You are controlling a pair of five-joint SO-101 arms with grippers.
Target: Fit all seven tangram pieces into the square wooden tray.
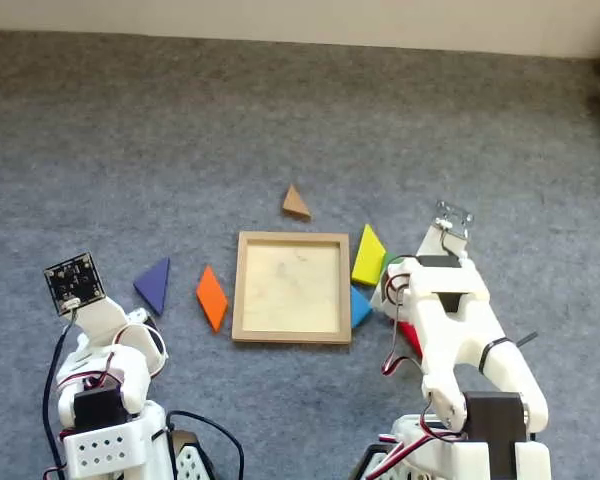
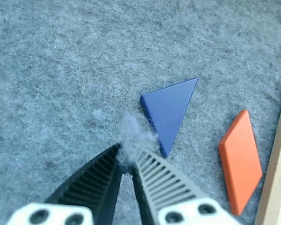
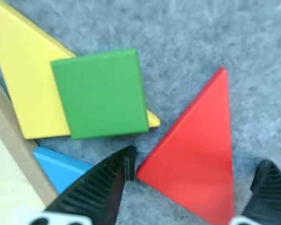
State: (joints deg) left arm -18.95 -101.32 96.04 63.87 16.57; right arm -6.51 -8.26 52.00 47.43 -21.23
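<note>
Right wrist view puts your right jaws apart astride the red triangle point(image 3: 192, 154), flat on the desk near the tray point(image 3: 11, 136); it looks thin, stiff, light and slick, so pinch across two edges; left jaws rest together

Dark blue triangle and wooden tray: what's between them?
The orange parallelogram lies flat between the dark blue triangle and the wooden tray; nothing else sits in that stretch. The high view shows it.

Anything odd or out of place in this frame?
Two things. The green square lies partly on top of the yellow triangle rather than flat on the carpet. A tuft of grey lint sits at the tips of the left gripper.
</note>
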